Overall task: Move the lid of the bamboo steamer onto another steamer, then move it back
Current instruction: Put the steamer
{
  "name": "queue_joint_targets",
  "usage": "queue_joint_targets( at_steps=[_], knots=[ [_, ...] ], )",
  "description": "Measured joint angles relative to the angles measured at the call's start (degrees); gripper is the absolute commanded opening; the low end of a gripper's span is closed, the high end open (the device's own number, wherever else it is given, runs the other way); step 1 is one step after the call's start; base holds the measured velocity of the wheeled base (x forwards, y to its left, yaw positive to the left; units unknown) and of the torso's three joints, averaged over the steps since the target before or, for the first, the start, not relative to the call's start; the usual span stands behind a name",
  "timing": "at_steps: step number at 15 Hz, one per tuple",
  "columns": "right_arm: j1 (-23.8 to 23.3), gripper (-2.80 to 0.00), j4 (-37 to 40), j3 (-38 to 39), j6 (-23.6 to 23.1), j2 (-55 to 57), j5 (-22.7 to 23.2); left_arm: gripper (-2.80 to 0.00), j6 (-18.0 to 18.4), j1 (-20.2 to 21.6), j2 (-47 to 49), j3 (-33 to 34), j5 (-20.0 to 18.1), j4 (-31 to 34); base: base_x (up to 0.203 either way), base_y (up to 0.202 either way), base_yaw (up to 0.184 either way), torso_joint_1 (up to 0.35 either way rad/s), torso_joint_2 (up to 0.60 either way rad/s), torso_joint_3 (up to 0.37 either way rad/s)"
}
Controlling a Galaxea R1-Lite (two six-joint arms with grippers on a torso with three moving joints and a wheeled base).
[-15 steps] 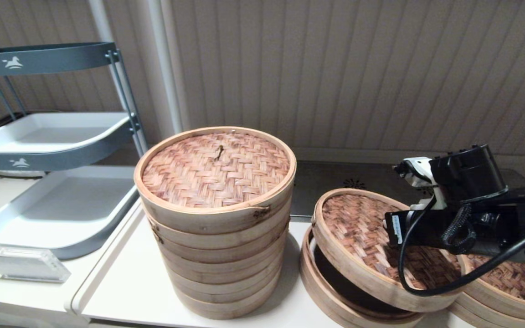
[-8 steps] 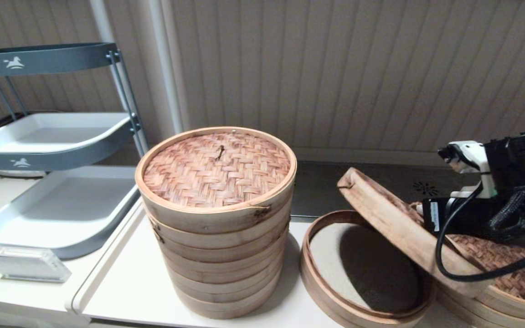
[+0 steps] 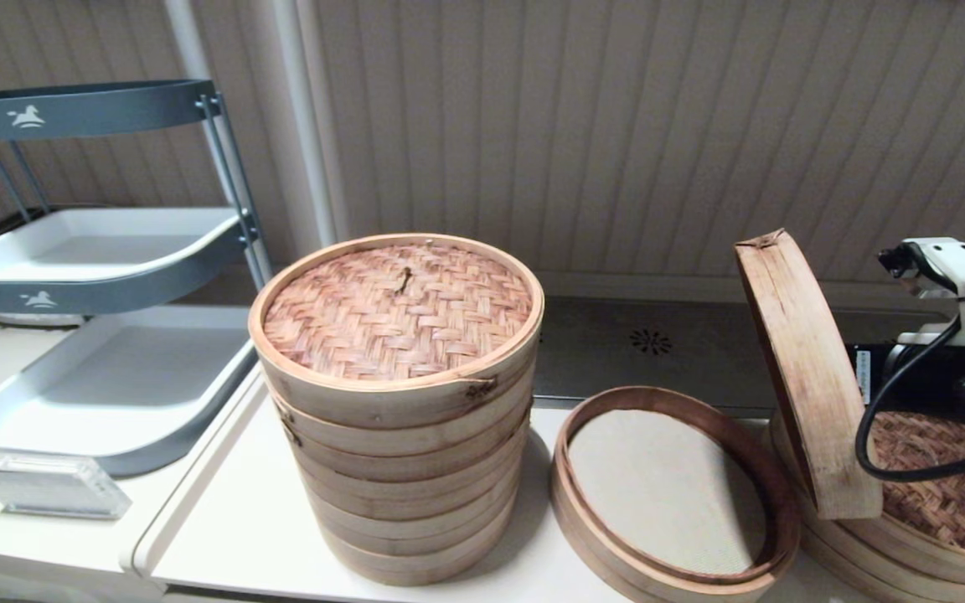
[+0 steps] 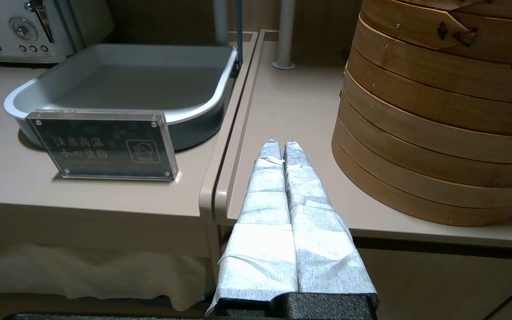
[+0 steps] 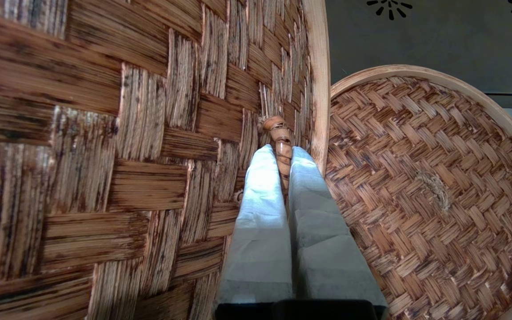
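Bamboo steamer lid [image 3: 801, 368]: hangs nearly on edge at the right of the counter, its pale hoop rim facing the room, its lower edge down by the rim of the lidded steamer [image 3: 935, 536] at far right.

Left side: grey tiered tray rack [image 3: 105, 251] and a small acrylic sign [image 4: 102, 144] on the adjoining counter; neither is in the way.

Left gripper [image 4: 278, 149]: parked low at the near edge of the counter, padded fingers pressed together on nothing, beside the tall many-tiered steamer [image 3: 403, 419].

Centre: tall steamer carries its own lighter reddish lid [image 3: 399, 306].

Shallow open steamer [image 3: 675, 494]: just right of the tall one, pale mesh floor bare, uncovered.

Right gripper [image 5: 282, 155]: up at the right edge, fingers pinching the lid's small knot handle [image 5: 278, 129]. The lid's woven face lies flat against the fingers' side, so the whole disc hangs off that one knot.

Second woven lid [image 5: 420, 186]: lies flat below, on the right-hand steamer.

Risk, as I read it: a thin knot is a poor hold for a wide disc; it could swing or twist out of the pinch.

Risk two: coming down this tilted, its low edge may catch a rim and seat crooked.
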Motion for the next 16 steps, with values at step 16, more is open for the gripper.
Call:
queue_joint_targets(
  at_steps=[16],
  knots=[
    [6.2, -2.80, 0.1, -4.5, 0.9, 1.1, -0.2, -2.80, 0.0, 0.0, 0.0, 0.0, 0.0, 0.0, 0.000, 0.000, 0.000, 0.000, 0.00, 0.000]
  ],
)
